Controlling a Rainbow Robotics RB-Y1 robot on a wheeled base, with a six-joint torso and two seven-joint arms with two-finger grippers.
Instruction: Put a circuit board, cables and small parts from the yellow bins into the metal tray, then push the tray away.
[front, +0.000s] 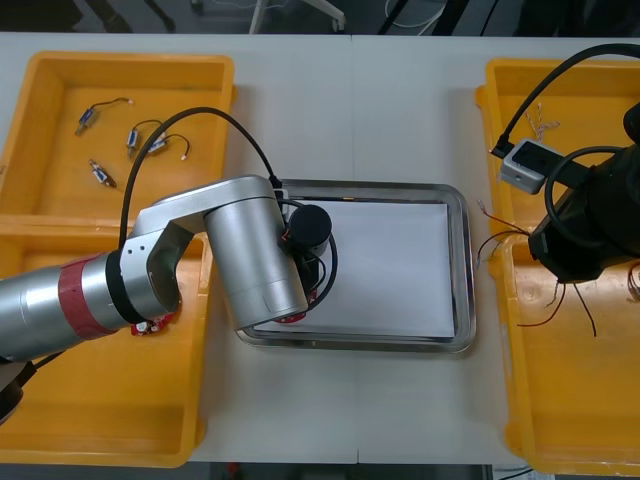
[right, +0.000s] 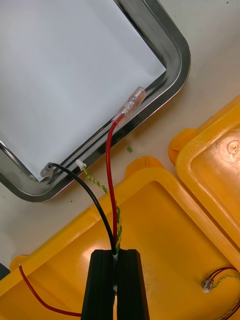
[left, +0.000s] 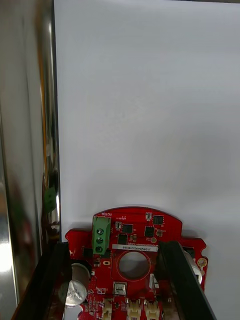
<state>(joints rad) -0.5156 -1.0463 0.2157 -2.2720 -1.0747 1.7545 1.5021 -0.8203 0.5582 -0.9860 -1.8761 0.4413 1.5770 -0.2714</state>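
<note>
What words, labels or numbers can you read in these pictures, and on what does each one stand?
No text reads clearly.
White label strip on the red circuit board, which the left claw holds over the metal tray: print too small to read.
White lettering by its green connector: too small.
Cables in the right claw, yellow bins: no text.

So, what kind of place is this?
Likely an electronics assembly bench: yellow bins flank a metal tray, the left gripper holds a red circuit board over it, the right gripper grips cables.
</note>
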